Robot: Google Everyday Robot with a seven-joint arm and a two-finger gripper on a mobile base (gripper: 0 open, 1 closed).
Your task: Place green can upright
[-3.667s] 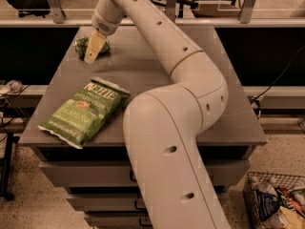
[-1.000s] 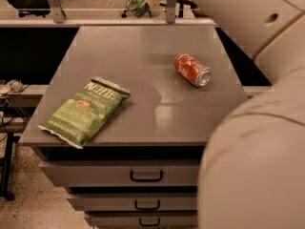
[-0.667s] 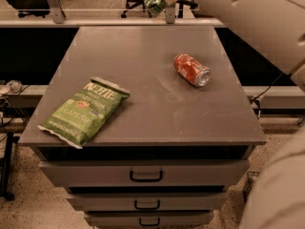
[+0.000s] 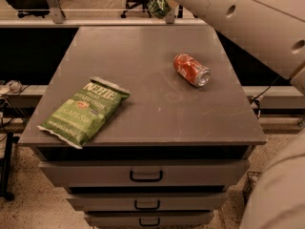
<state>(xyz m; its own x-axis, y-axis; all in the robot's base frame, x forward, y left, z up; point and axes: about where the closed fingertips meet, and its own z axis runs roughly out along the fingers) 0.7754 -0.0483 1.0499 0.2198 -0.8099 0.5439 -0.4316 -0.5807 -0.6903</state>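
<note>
One can aloft, not yet set down.
The gripper (image 4: pixel 164 4) hangs past the counter's (image 4: pixel 143 80) far edge, jaws closed on the green can (image 4: pixel 157 6), apparently held clear so it can be stood upright; red can (image 4: pixel 191 69) and bag (image 4: pixel 85 110) lie on the counter.

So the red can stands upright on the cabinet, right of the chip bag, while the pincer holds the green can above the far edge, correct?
No: the camera view shows the red can lying on its side. Otherwise yes: it is right of the chip bag on the cabinet, and the pincer holds the green can above the far edge.
</note>
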